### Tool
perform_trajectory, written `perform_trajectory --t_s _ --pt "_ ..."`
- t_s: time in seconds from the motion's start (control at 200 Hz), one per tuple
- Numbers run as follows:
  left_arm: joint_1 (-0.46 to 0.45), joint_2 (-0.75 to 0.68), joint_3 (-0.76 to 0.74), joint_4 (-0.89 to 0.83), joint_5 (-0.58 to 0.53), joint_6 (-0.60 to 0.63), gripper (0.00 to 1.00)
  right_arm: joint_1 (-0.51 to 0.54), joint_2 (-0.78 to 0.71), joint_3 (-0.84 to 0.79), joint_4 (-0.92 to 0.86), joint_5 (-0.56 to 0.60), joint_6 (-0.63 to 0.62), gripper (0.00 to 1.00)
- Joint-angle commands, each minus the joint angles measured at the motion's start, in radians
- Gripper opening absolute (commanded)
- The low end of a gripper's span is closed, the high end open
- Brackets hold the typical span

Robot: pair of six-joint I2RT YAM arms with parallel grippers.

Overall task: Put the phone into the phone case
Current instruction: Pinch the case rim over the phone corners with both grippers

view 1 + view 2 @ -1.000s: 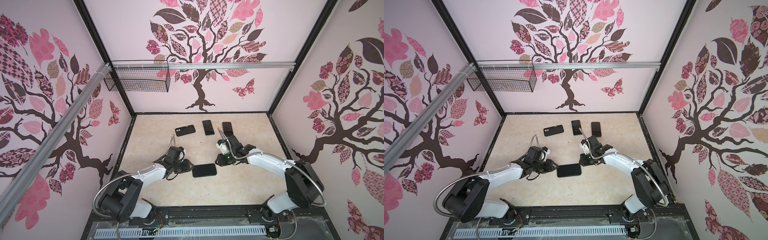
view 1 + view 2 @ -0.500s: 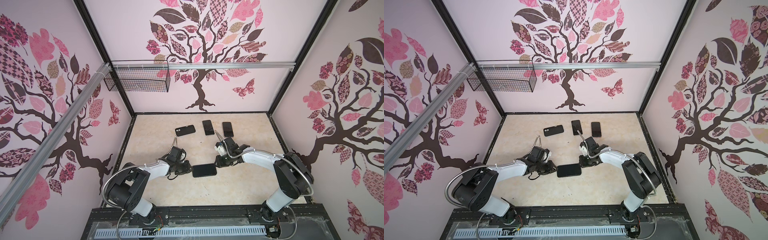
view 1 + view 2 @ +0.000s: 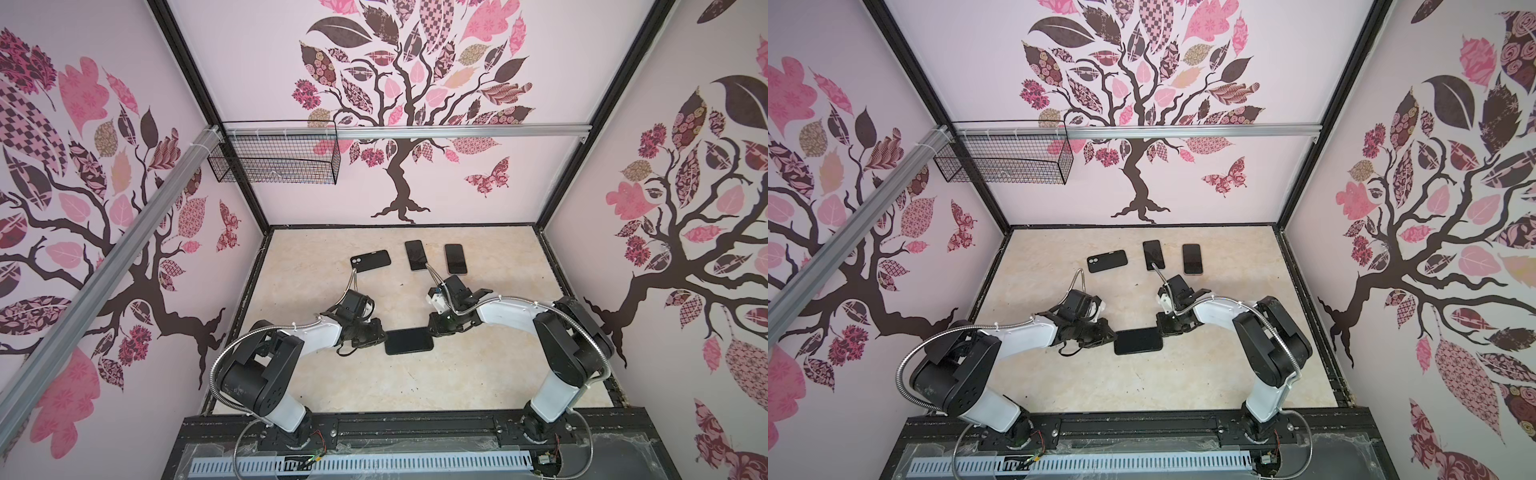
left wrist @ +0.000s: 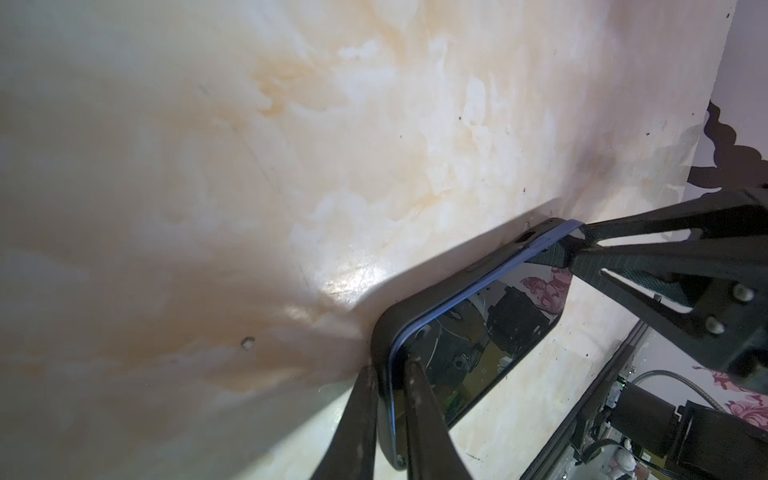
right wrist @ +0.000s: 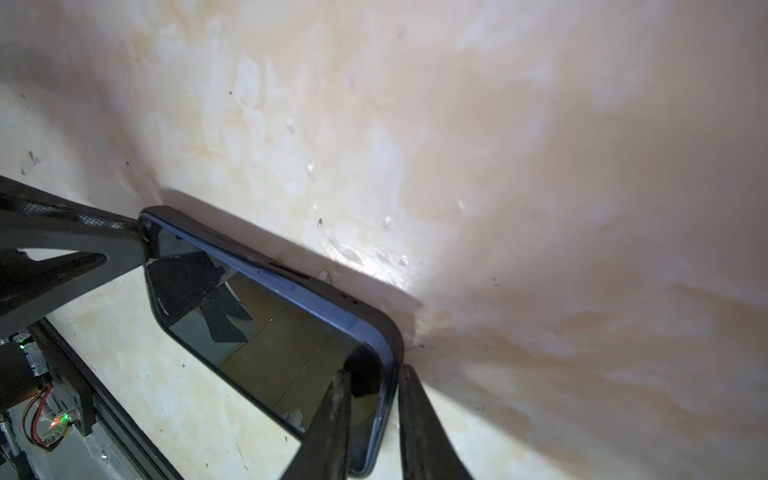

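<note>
One phone (image 3: pixel 409 340) between left pincer (image 3: pixel 380 337), right pincer (image 3: pixel 432 329)

Centre of table (image 3: pixel 374 395): phone (image 3: pixel 409 340), lying in case (image 4: pixel 380 332).
Phone's left end: left gripper (image 3: pixel 379 337).
Phone's right rear corner: right gripper (image 3: pixel 433 329).
Rear row, left to right: spare case (image 3: pixel 370 261), mid phone (image 3: pixel 416 255), end phone (image 3: pixel 455 258).
Rear left, on rail (image 3: pixel 457 132): basket (image 3: pixel 274 160).

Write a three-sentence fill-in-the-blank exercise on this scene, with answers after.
1. The phone lies screen-____ in the black case.
2. The left gripper and right gripper pinch its two ____ ends.
3. In both top views, the camera-side-up item lies ____ of the two far phones.
Missing words: up; short; left.
</note>
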Motion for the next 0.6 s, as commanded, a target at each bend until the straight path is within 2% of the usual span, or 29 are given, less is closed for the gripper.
perform_trajectory --t_s 0.0,0.295,0.595 --pt "-0.007 0.032 0.032 -0.053 -0.060 0.006 0.12 -0.004 0.038 0.037 -0.018 0.028 -0.002 0.24" --pt "-0.043 0.054 0.103 -0.194 -0.147 0.033 0.09 -0.003 0.040 0.038 -0.040 0.043 -0.014 0.24" --pt "-0.044 0.054 0.100 -0.222 -0.169 0.034 0.09 -0.003 0.041 0.052 -0.065 0.047 -0.024 0.20"
